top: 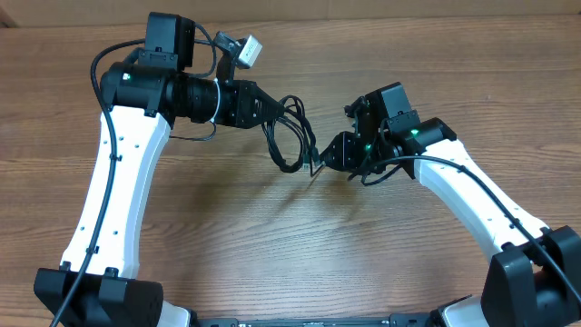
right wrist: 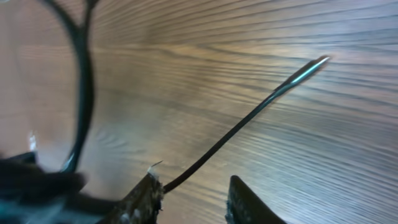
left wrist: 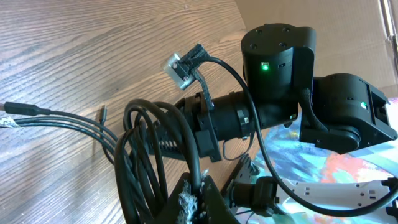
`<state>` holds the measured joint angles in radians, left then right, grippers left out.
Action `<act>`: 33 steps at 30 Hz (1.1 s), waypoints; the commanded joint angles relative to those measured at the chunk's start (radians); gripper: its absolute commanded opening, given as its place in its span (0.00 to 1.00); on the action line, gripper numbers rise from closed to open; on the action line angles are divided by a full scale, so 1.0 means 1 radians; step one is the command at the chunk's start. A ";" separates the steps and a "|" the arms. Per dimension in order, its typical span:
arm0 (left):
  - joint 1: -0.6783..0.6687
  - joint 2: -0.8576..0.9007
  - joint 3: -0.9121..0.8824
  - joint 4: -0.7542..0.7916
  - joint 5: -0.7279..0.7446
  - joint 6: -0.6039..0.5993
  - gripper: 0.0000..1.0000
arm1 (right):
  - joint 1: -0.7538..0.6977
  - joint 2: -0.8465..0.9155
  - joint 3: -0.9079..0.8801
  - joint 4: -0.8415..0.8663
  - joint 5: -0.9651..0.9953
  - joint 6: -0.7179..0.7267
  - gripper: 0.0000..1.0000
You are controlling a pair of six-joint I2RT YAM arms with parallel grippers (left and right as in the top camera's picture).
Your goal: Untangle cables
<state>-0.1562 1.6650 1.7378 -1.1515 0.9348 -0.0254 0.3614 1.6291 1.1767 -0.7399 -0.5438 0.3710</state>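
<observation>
– Over on the wooden table (top: pixel 300 250), what've we got? Biggest stuff first pls.

– Two white-and-black arms reaching in. The left arm (top: pixel 113 191) runs up its side and bends across toward the middle. The right arm (top: pixel 472 195) comes in from the opposite side, so the two ends sit near each other around mid-table.

– And the mess itself?

– The cables (top: pixel 289 136) are a bunch of thin black loops sitting right between the two arm ends. They come straight out of the left gripper (top: pixel 275 111). On its wrist cam the fingers are pinched together at the bottom of the shot with the coil bunched at the tips, so it's clamped onto the bundle.

– Other side?

– The right gripper (top: pixel 320 162) sits just beside the low end of those loops. On its own cam the fingers are a bit apart, with bare wood showing between them. One thin strand (right wrist: pixel 249 115) runs out from the inner edge of one finger. Honestly can't tell if it's pinched or just lying against that finger.

– Any loose ends?

– Yep. On the left wrist cam a few strands trail off the coil toward a small plug (left wrist: pixel 22 111), and there's a tinier connector (left wrist: pixel 103 113) near it.
</observation>
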 commanded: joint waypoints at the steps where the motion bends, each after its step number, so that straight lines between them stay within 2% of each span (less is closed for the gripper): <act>1: 0.000 -0.003 0.024 0.008 -0.081 0.023 0.04 | -0.002 -0.004 0.030 0.006 -0.240 -0.118 0.27; 6: -0.002 -0.003 0.024 0.016 -0.085 0.022 0.04 | 0.017 -0.010 0.043 0.037 -0.378 -0.134 0.26; 8: -0.002 -0.003 0.024 0.016 -0.084 0.022 0.04 | 0.036 -0.010 0.043 0.054 -0.373 -0.133 0.26; 14: -0.002 -0.003 0.024 0.014 -0.077 0.018 0.04 | 0.014 -0.010 0.043 0.069 -0.100 0.062 0.25; 20: -0.002 -0.003 0.024 0.004 -0.077 0.013 0.05 | -0.043 0.000 0.041 0.081 0.038 0.127 0.25; 27: -0.002 -0.003 0.024 0.027 0.035 -0.035 0.04 | 0.061 0.036 0.040 0.100 -0.017 0.127 0.25; 33: -0.002 -0.003 0.024 0.020 0.034 -0.034 0.04 | 0.091 0.034 0.043 0.195 -0.277 0.127 0.24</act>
<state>-0.1562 1.6650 1.7382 -1.1294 0.9253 -0.0525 0.4480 1.6615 1.1915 -0.5873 -0.6621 0.4976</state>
